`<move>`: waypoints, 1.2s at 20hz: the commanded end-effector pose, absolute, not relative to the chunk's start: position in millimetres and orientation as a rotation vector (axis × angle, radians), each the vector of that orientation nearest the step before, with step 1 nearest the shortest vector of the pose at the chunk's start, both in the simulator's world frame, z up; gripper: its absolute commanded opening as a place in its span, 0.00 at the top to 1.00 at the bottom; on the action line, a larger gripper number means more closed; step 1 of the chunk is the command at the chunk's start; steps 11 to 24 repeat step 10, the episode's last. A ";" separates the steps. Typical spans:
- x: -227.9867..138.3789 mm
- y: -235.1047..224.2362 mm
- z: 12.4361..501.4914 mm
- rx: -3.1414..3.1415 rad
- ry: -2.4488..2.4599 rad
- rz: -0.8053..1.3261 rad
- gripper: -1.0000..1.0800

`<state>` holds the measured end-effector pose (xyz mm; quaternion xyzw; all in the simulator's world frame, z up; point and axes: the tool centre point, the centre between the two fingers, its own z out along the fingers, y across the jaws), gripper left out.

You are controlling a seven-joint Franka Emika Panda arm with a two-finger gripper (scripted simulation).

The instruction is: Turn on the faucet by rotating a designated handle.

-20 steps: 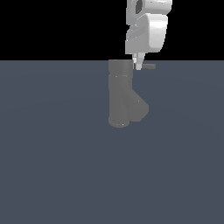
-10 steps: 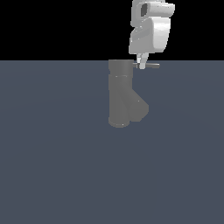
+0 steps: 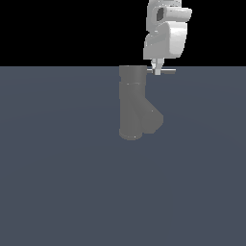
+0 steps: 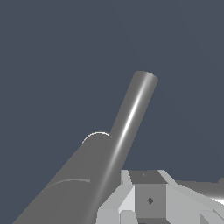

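Exterior view: the gripper [image 3: 157, 67] sits right at the handle [image 3: 166, 71], the thin rod jutting toward that view's right from the top of the faucet [image 3: 134, 103]. Looks like the turning step, with a sideways push around the body already under way. Whether the fingers are spread or closed, I cannot tell.

The faucet [image 3: 133, 103] stands upright on the counter [image 3: 57, 182]. Its handle [image 3: 165, 71] juts from the top toward the exterior view's right. The gripper [image 3: 156, 68] hangs right over the handle, beside the faucet's top.
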<state>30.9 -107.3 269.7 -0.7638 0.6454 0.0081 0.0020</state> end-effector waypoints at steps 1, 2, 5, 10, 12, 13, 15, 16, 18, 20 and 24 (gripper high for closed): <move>34.1 -143.6 269.9 -2.348 2.086 0.002 1.00; 35.9 -145.8 269.9 -2.347 2.088 0.002 1.00; 41.3 -152.2 269.9 -2.343 2.092 0.001 1.00; 48.3 -160.7 270.1 -2.338 2.098 0.000 1.00; 48.3 -160.7 270.1 -2.338 2.098 0.000 1.00; 48.3 -160.7 270.1 -2.338 2.098 0.000 1.00; 48.3 -160.7 270.1 -2.338 2.098 0.000 1.00; 48.3 -160.7 270.1 -2.338 2.098 0.000 1.00; 48.3 -160.7 270.1 -2.338 2.098 0.000 1.00; 48.3 -160.7 270.1 -2.338 2.098 0.000 1.00; 48.3 -160.7 270.1 -2.338 2.098 0.000 1.00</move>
